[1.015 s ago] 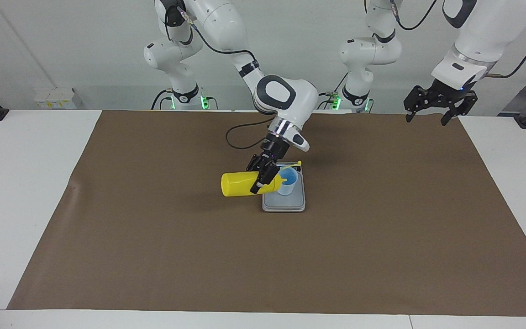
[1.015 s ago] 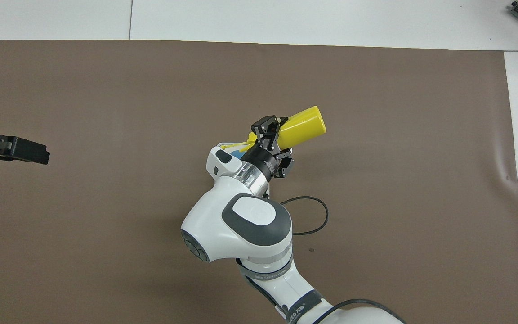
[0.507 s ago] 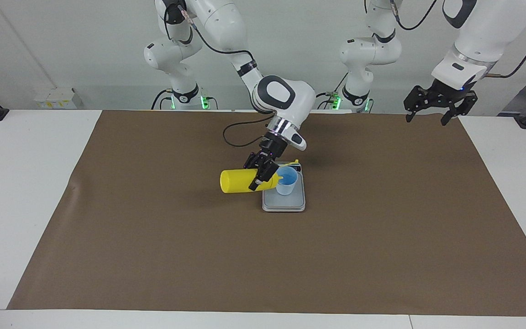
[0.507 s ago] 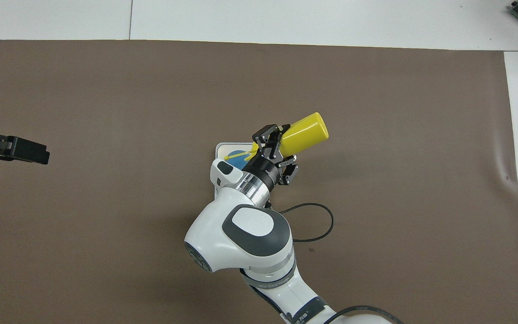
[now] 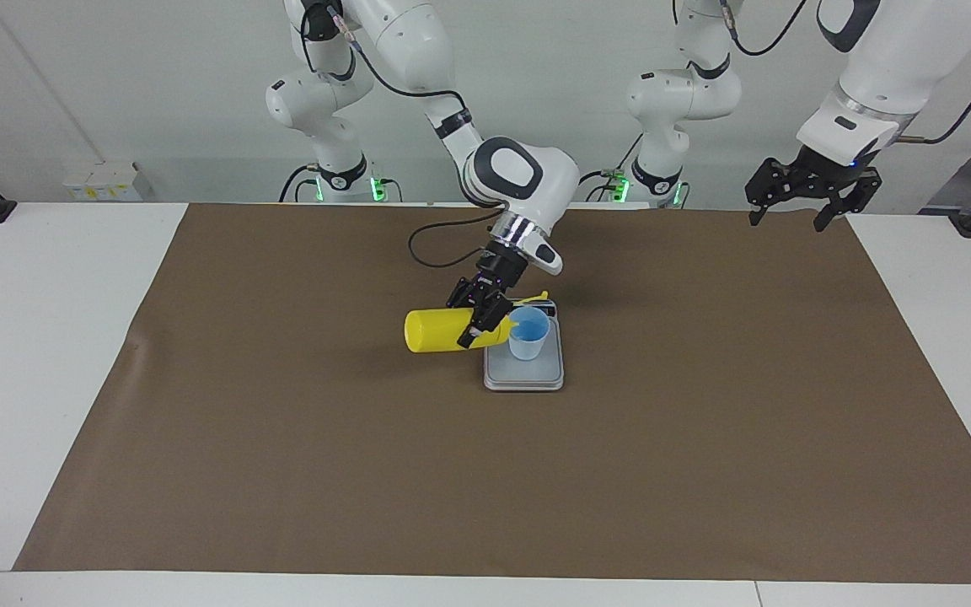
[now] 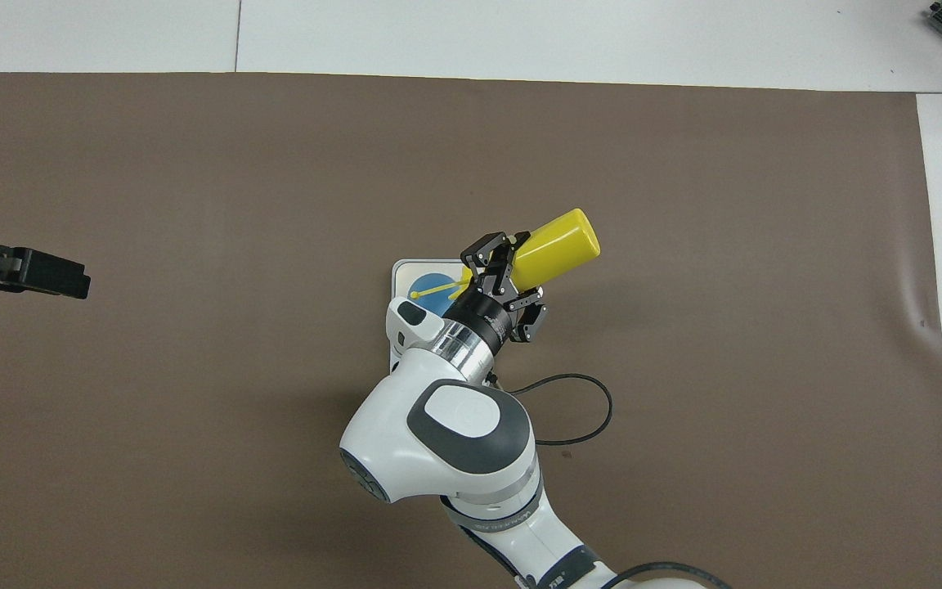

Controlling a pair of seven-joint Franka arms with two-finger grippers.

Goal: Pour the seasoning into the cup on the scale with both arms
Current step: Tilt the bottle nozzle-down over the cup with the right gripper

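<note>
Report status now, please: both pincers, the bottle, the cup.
Right pincer shut on yellow bottle, tipped sideways, nozzle at cup on scale. Left pincer open, waiting. Nothing obstructing.

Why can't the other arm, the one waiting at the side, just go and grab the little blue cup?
Probably it could. The left gripper waits open, with bare brown mat between it and the cup on the scale. But the right gripper holds the tipped yellow bottle close beside it.

You have a brown mat (image 5: pixel 705 438) spread over most of the white table (image 5: pixel 39 354), whose bare top shows round the mat's edges; near the table's corner at the right arm's end a small white box with yellow labels (image 5: pixel 100 180) stands by the wall
</note>
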